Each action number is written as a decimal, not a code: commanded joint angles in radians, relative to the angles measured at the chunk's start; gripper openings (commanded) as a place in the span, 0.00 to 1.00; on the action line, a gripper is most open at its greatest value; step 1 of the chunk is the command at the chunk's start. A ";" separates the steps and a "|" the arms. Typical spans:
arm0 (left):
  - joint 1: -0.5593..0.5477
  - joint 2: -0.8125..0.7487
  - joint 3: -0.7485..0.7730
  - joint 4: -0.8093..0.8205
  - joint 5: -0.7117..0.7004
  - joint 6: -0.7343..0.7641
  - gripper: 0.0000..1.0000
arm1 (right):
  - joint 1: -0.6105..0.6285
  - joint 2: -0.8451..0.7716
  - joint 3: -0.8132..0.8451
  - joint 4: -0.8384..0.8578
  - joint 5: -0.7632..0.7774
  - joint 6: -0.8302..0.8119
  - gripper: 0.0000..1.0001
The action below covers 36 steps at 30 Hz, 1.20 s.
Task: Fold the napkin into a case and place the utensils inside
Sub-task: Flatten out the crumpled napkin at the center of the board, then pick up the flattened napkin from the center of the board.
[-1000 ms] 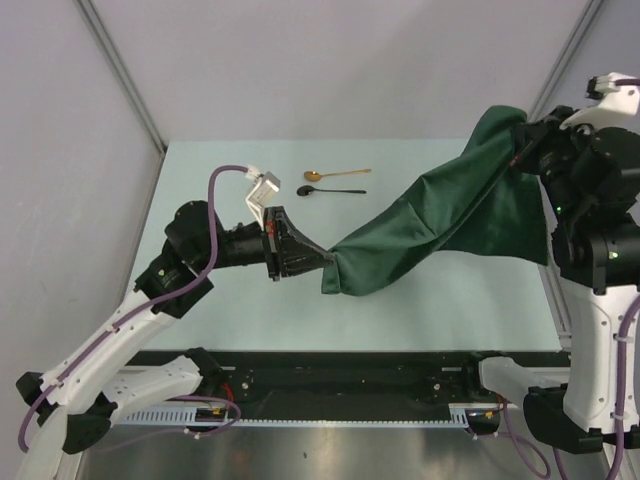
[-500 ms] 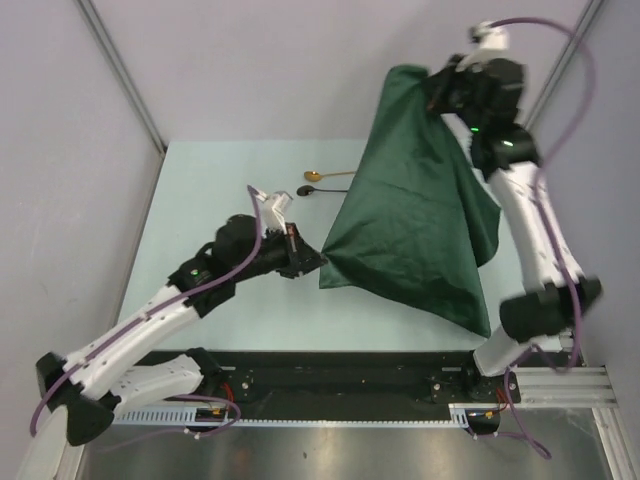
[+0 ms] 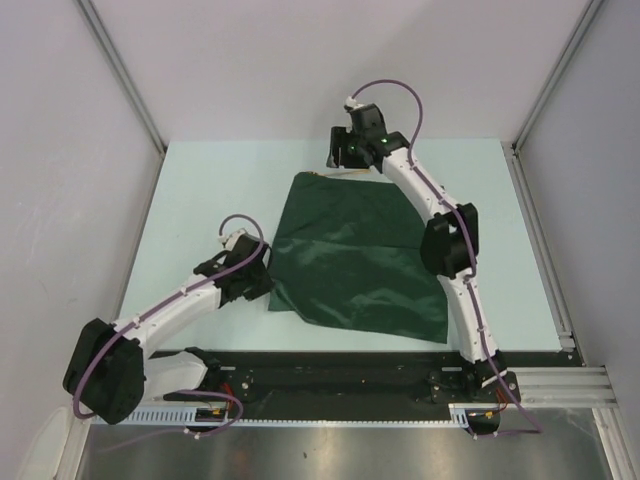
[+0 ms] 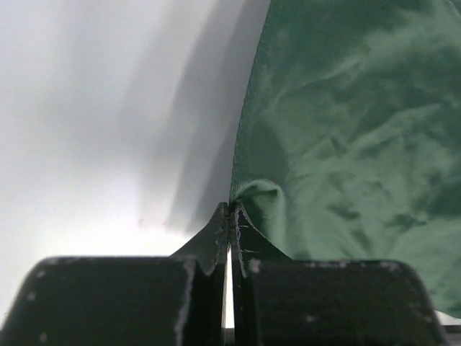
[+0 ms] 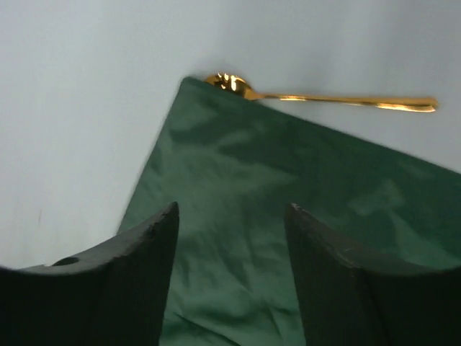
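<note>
The dark green napkin [image 3: 355,255] lies spread flat on the table, not shaped into a case. My left gripper [image 3: 266,281] is shut on its near-left corner; in the left wrist view the shut jaws [image 4: 229,209] pinch a small bunch of napkin [image 4: 346,144]. My right gripper [image 3: 345,165] hovers open over the far edge, fingers apart above the napkin [image 5: 238,216] with nothing between them [image 5: 232,209]. The gold spoon [image 5: 324,99] lies just beyond the cloth's far edge, its bowl at the corner. The black spoon is hidden.
The pale table [image 3: 200,190] has bare surface left and right of the cloth. Grey walls close in the far side and both flanks. A black rail [image 3: 340,375] runs along the near edge by the arm bases.
The right arm swung the hanging napkin from the right to the far middle, laid it flat and opened its jaws. The left gripper drew back toward the near left with its corner.
</note>
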 commanded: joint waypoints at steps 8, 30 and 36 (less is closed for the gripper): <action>0.013 0.009 -0.070 0.049 0.092 0.017 0.22 | -0.192 -0.827 -1.068 -0.055 0.276 0.310 0.80; 0.015 -0.056 -0.069 -0.184 -0.031 -0.066 0.82 | -0.348 -1.496 -1.862 -0.303 0.272 0.774 0.59; 0.016 -0.059 -0.057 -0.190 -0.030 -0.065 0.84 | -0.210 -1.450 -1.896 -0.316 0.298 0.860 0.58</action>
